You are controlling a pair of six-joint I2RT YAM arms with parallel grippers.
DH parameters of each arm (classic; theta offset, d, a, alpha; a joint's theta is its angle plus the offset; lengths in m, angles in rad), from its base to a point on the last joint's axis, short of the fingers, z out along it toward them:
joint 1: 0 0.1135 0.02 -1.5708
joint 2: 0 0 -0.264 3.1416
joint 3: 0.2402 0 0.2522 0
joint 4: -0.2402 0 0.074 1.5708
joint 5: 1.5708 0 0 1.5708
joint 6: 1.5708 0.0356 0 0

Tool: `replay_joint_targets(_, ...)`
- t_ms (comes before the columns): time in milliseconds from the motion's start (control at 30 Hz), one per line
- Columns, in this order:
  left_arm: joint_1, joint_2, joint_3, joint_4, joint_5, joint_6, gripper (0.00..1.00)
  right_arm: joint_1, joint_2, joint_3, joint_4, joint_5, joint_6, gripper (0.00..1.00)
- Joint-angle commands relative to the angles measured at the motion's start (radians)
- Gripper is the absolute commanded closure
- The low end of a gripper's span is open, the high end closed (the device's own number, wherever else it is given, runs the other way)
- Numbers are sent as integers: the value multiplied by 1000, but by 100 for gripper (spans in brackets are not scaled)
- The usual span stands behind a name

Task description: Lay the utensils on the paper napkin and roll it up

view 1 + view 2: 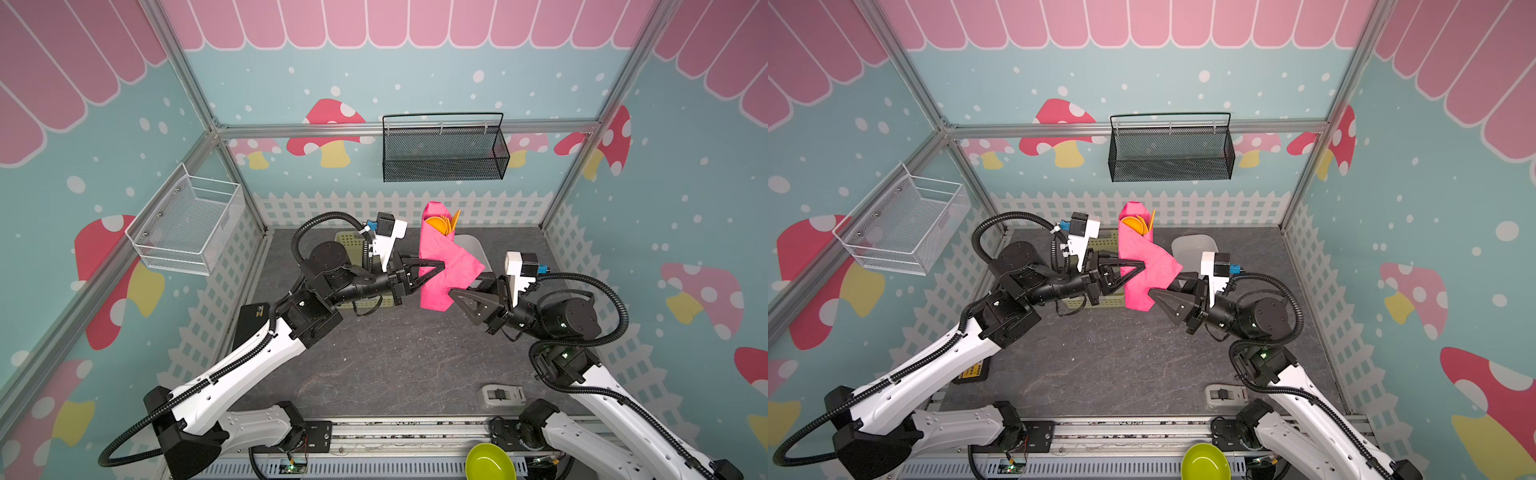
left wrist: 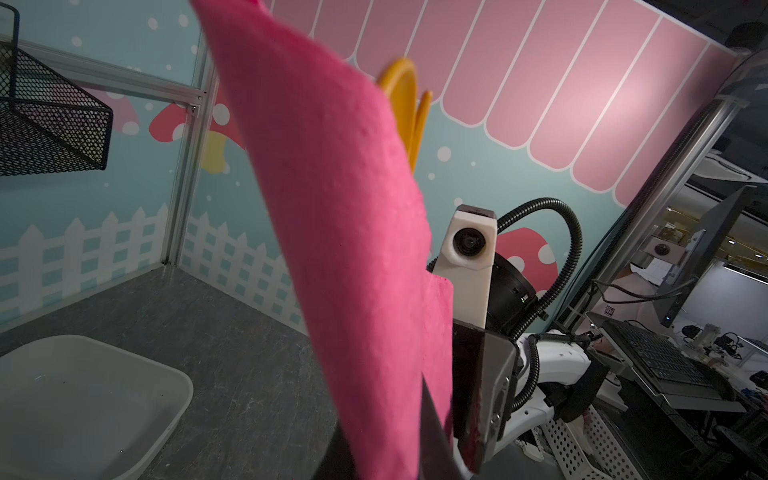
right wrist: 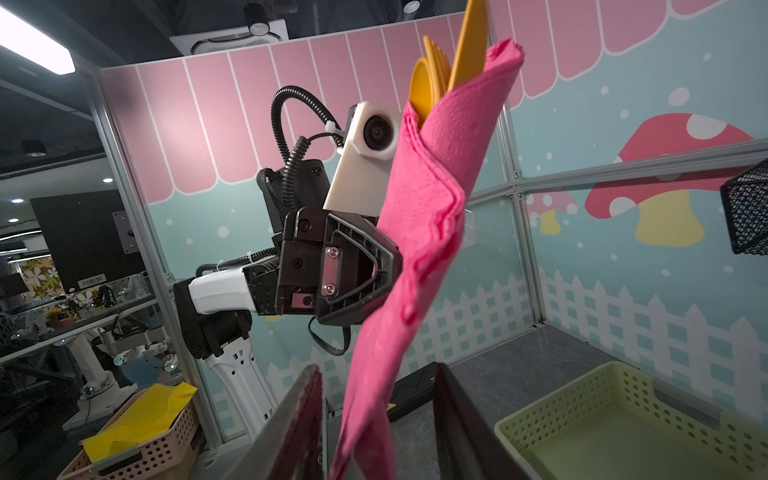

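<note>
The magenta paper napkin (image 1: 436,257) (image 1: 1136,257) is wrapped around the orange utensils (image 1: 442,224) (image 1: 1138,223) and held upright in the air above the back of the table. Their heads stick out of the roll's top end (image 3: 432,75) (image 2: 401,91). My left gripper (image 1: 441,265) (image 1: 1141,265) (image 3: 390,266) is shut on the middle of the roll. A loose flap of napkin (image 3: 374,374) hangs down at the lower end. My right gripper (image 1: 462,291) (image 1: 1163,288) (image 3: 380,415) stands open, one finger on each side of that flap with gaps between.
A pale green perforated basket (image 1: 345,241) (image 3: 623,415) sits under the left arm. A grey-white tray (image 1: 469,245) (image 2: 83,395) lies behind the right gripper. A black mesh basket (image 1: 444,149) and a white wire basket (image 1: 187,220) hang on the walls. A lime bowl (image 1: 490,461) rests at the front.
</note>
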Motion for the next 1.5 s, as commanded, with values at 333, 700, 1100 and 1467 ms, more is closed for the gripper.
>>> replay_joint_targets(333,-3,-22,7,-23,-125,24,92,5,90,-43,126,-66,65,55)
replay_joint_targets(700,-3,-8,22,-100,-264,26,93,35,135,-32,153,-93,57,57)
replay_joint_targets(1100,-3,11,33,-117,-320,-1,93,59,147,8,70,-55,7,59)
replay_joint_targets(1467,-3,39,67,-172,-376,-27,96,94,166,53,-42,-2,-48,62)
